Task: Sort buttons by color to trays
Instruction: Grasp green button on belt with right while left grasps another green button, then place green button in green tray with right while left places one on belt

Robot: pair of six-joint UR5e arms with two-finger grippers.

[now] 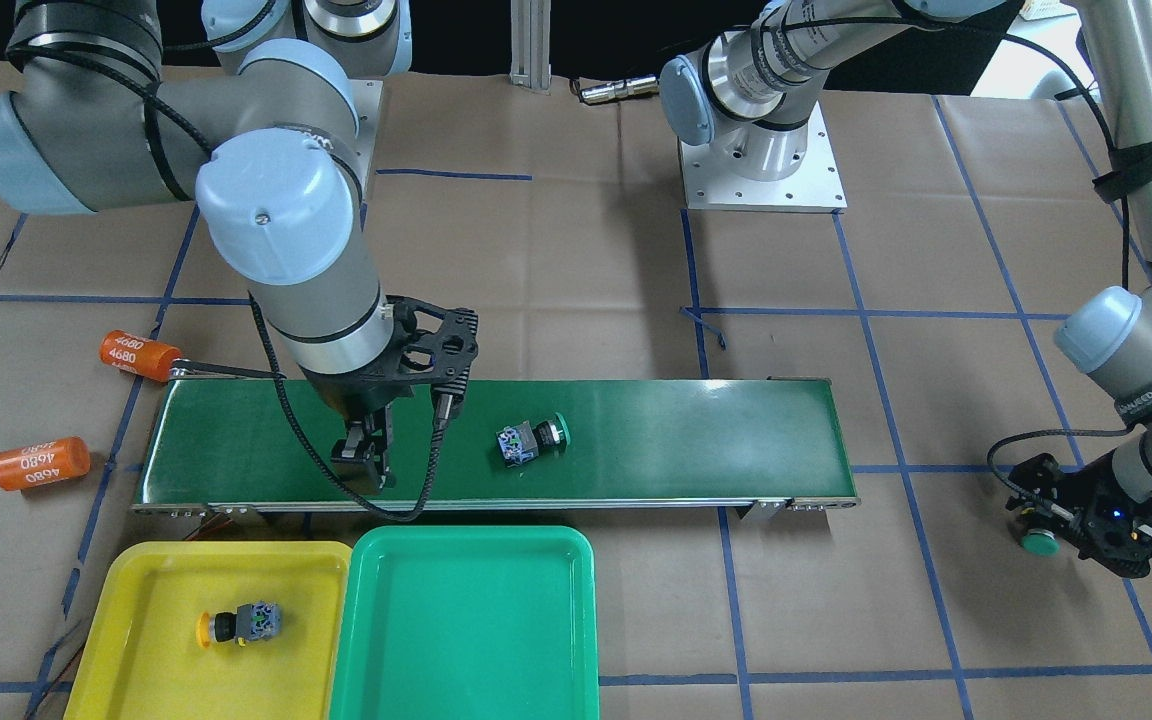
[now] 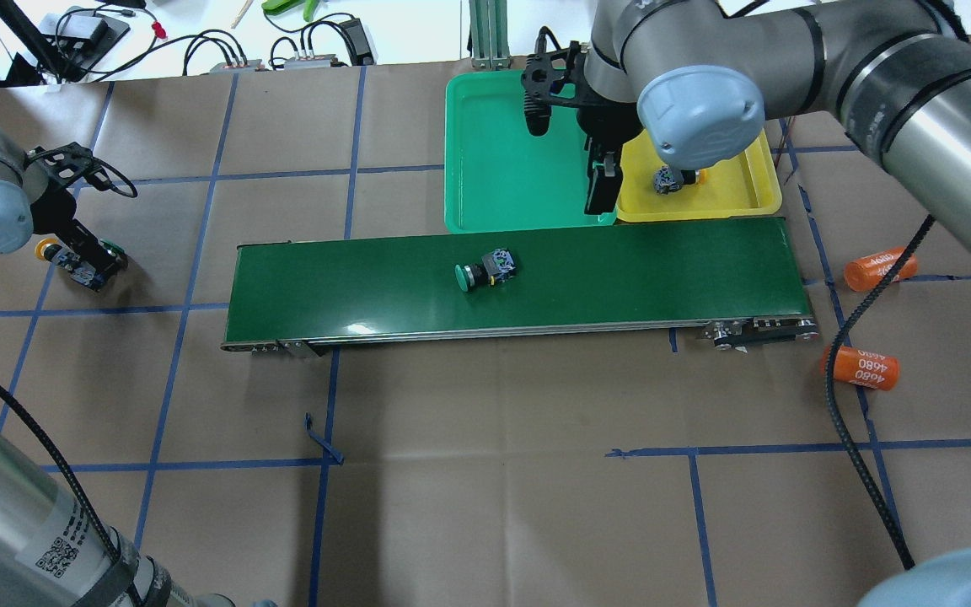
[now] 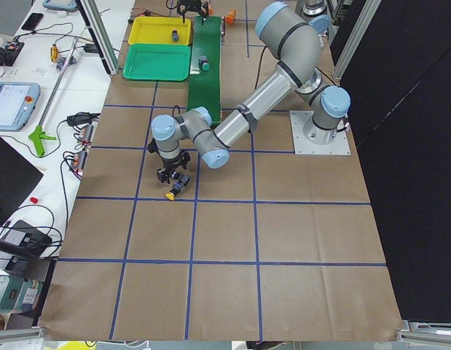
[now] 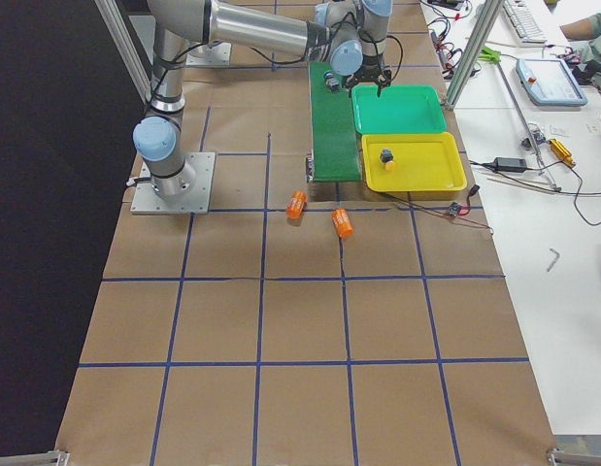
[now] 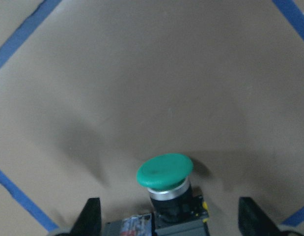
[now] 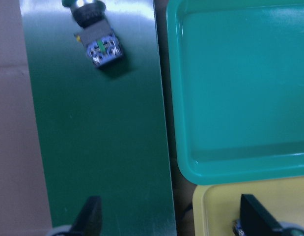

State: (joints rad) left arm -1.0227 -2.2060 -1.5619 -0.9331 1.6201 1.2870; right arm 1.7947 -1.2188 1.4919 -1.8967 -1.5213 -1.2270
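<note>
Front view: right gripper (image 1: 368, 460) hangs left of a green button (image 1: 534, 440) on the conveyor (image 1: 696, 430). Right wrist: fingers (image 6: 90, 219) spread, nothing between; a skewed reach may roll it short of the green tray (image 6: 240, 73). Left wrist: left gripper (image 5: 169, 211), agape, straddles a second green button (image 5: 165, 172) at bottom centre; it may tip.

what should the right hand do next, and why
Probably shift the right hand along the conveyor belt until it is above the green button lying there. The hand is open and empty, the yellow button already lies in the yellow tray, and the green tray holds nothing yet.
</note>
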